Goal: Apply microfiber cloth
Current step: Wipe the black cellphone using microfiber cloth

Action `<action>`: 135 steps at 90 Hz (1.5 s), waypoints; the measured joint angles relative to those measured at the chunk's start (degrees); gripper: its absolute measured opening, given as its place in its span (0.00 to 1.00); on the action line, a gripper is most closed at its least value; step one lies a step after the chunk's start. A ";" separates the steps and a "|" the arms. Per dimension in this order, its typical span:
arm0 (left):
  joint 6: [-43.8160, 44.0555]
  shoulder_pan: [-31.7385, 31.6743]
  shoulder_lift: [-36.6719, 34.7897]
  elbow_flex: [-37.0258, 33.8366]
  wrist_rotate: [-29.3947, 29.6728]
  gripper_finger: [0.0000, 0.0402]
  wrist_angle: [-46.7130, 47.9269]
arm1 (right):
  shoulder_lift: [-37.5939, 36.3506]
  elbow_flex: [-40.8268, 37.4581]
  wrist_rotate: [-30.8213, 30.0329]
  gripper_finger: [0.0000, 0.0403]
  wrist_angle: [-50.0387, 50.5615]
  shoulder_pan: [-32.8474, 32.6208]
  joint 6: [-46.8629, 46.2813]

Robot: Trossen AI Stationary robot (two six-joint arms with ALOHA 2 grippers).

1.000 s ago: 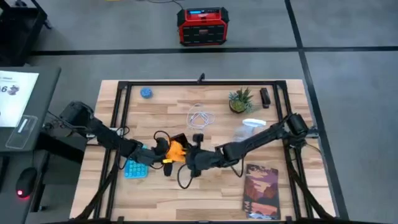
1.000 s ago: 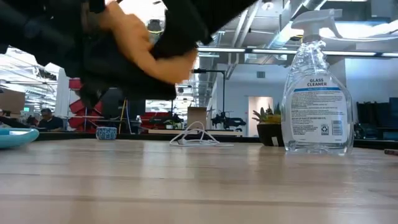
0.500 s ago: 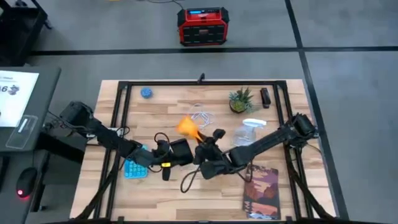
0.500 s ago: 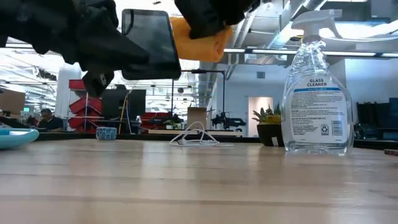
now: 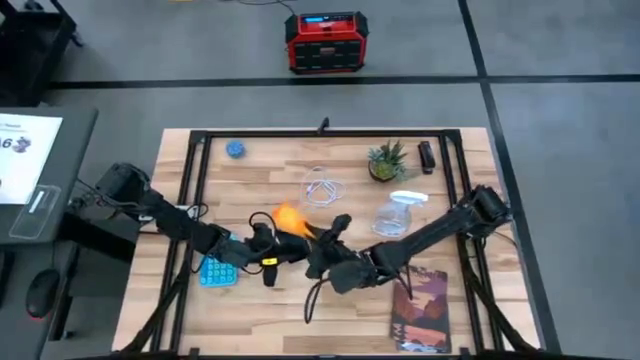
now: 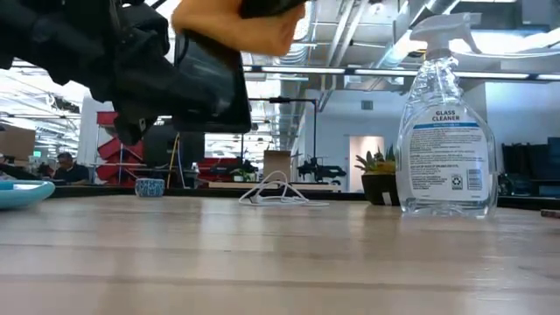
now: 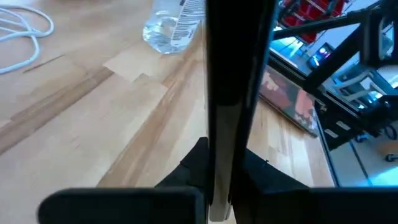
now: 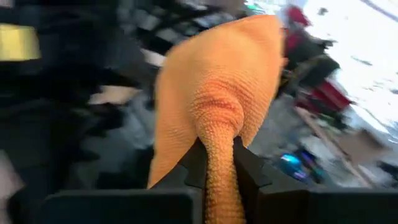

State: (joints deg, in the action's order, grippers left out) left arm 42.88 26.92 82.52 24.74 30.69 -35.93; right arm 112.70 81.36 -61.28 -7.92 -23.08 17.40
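The pale wooden tabletop [image 5: 300, 300] sits inside a black frame [image 5: 320, 133] on a grey floor [image 5: 560, 60] crossed by dark lines. A red and black box [image 5: 324, 43] stands on the floor beyond it. A dark side desk [image 5: 40, 180] holds a white sheet [image 5: 25, 155]. Ceiling lights [image 6: 350, 70] glow in the hall behind.
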 joint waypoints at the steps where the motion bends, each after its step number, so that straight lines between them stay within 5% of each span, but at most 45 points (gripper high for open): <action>1: 0.02 0.00 0.00 -0.01 0.04 0.03 -0.02 | 0.22 0.00 0.29 0.05 -0.01 0.23 -0.26; 31: 0.18 0.00 0.15 0.64 -0.34 0.03 2.48 | 2.72 0.14 19.50 0.05 5.62 2.37 -4.81; 38: 0.28 -0.04 0.15 0.64 0.37 0.03 2.25 | 2.51 0.06 17.23 0.05 5.10 1.80 -4.91; 54: -0.57 0.02 0.00 0.97 0.07 0.03 0.69 | 0.51 -0.09 -2.43 0.05 -1.55 0.15 -3.39; 69: -2.39 0.00 0.04 0.88 -0.13 0.03 -1.12 | -0.06 0.04 7.49 0.05 2.39 0.35 -1.17; 79: -3.98 0.02 0.04 1.79 -0.21 0.03 -1.47 | -0.03 0.04 13.79 0.05 10.53 0.36 -8.02; 109: -5.32 -0.20 0.15 2.76 2.31 0.03 -0.19 | -0.05 0.02 13.48 0.05 35.25 -0.87 -29.71; 135: -5.28 -0.57 0.04 2.92 4.01 0.03 -1.35 | 0.08 -0.20 12.14 0.05 34.86 -0.91 -31.10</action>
State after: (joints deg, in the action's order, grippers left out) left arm 37.60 26.35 82.56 27.66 34.69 -37.29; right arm 112.77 81.17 -49.14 26.94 -23.99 -13.69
